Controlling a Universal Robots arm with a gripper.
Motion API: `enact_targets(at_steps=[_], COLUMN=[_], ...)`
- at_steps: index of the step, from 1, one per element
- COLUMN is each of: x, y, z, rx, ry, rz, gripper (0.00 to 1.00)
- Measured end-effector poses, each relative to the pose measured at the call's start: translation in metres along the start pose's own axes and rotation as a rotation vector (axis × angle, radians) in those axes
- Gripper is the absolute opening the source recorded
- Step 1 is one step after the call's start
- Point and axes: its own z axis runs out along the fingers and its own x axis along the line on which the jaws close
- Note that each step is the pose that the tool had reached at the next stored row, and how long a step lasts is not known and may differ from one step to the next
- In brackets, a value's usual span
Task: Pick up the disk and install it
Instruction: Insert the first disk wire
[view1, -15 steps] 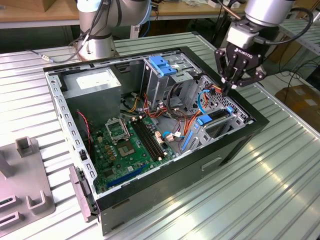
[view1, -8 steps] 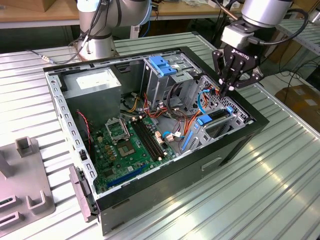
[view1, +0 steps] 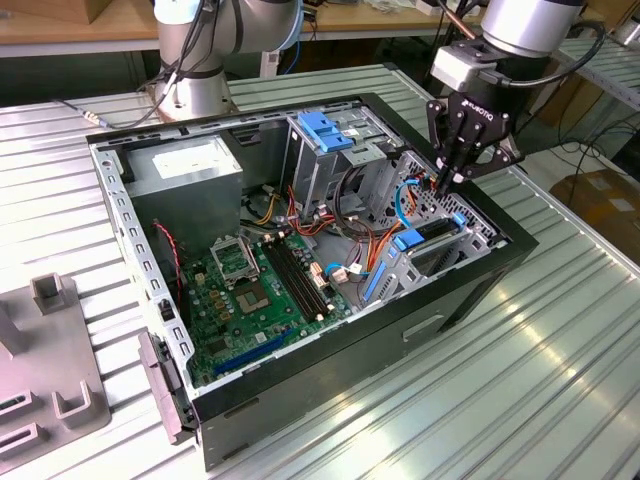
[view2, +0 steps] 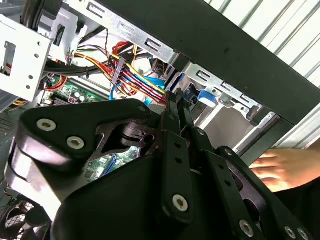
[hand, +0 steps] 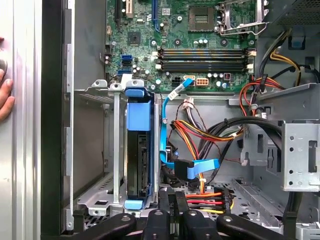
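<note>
Black gripper (view2: 176, 100) links loom closest in the second wrist view, its two fingers drawn in narrow and likely gripping something. Their tips hang just beside a bundle of red, yellow and blue cables (view2: 135, 75) inside an open computer case (view2: 225, 45). Beyond the case wall, a person's hand (view2: 280, 170) rests on the ribbed table (view2: 295, 45).

In the first wrist view, the gripper (hand: 177, 216) points into the case. The disk (hand: 137, 165) stands on edge in a metal bay (hand: 95, 150), seated between the bay's uprights, with its blue bracket (hand: 138, 116) capping the end nearer the circuit board (hand: 190, 50). The bay sits against the case's side wall. A blue ribbon cable (hand: 167, 130) runs just beside the disk, and the cables (hand: 210, 132) spread out past it. The person's hand (hand: 5, 95) lies on the table outside the wall.

In the exterior view, the gripper (view1: 445, 182) hangs at about two o'clock, fingers down, over the case's corner. The disk (view1: 438, 232) sits in its bay at about three o'clock, just beneath and apart from the fingertips. The circuit board (view1: 250, 290) lies near centre, a grey box (view1: 190, 165) at ten o'clock, a tall cage with a blue top (view1: 325, 135) at twelve. A grey fixture (view1: 60, 390) lies on the table (view1: 520, 400) at eight o'clock.
</note>
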Motion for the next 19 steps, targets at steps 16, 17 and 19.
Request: enact_targets(at_steps=[16, 17, 19], x=[0.01, 0.0101, 0.0101], y=[0.0001, 0.0001, 0.0001], z=[0.0022, 0.0023, 0.0024], rx=[0.0, 0.0, 0.0], ry=[-0.0009, -0.0009, -0.0008], rz=[0.0, 0.0, 0.0], gripper=[0.16, 0.16, 0.16])
